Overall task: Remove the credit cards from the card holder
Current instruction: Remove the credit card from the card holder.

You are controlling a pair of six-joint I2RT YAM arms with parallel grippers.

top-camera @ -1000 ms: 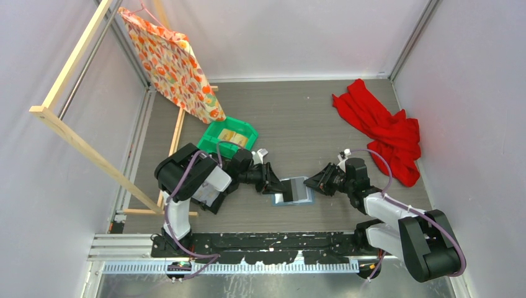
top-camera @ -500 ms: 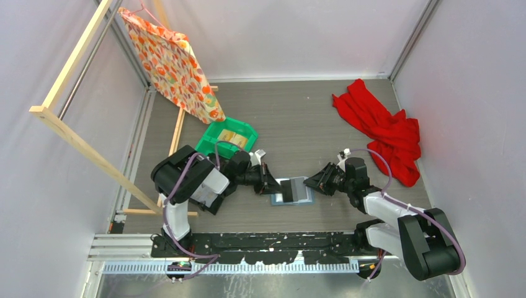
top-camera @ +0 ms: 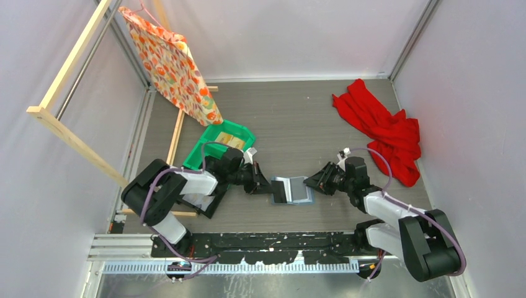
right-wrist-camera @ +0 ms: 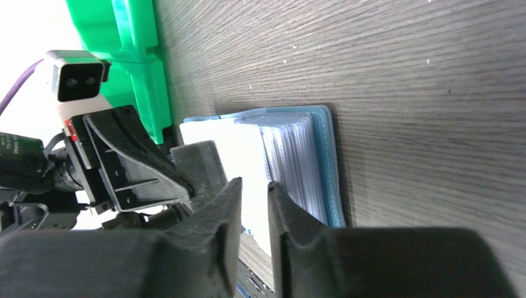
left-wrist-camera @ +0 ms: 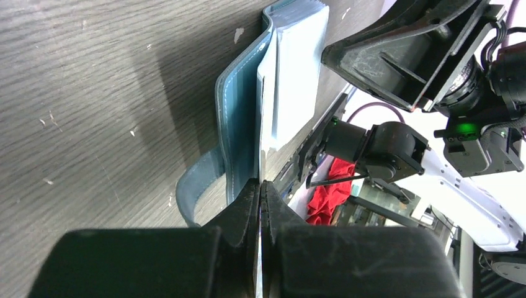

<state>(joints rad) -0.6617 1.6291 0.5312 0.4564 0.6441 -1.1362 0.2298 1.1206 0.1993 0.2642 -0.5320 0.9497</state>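
The blue-teal card holder (top-camera: 299, 189) lies open on the table between my two grippers, with pale sleeve pages showing. My left gripper (top-camera: 267, 187) is shut on the edge of a dark credit card (top-camera: 280, 192) that sticks out of the holder's left side. In the left wrist view the jaws (left-wrist-camera: 261, 187) pinch the thin card edge (left-wrist-camera: 261, 149) beside the blue cover (left-wrist-camera: 239, 118). My right gripper (top-camera: 312, 184) is at the holder's right edge. In the right wrist view its jaws (right-wrist-camera: 253, 186) stand a narrow gap apart around a white sleeve page of the holder (right-wrist-camera: 324, 162).
A green plastic bin (top-camera: 218, 144) sits just behind my left arm; it also shows in the right wrist view (right-wrist-camera: 133, 49). A red cloth (top-camera: 381, 127) lies at the back right. A wooden rack (top-camera: 68, 133) with a patterned cloth (top-camera: 170, 62) stands at the left.
My left arm has swung its elbow out to the left and drawn its gripper back left, and more of the dark card shows outside the holder. The right arm has stayed put.
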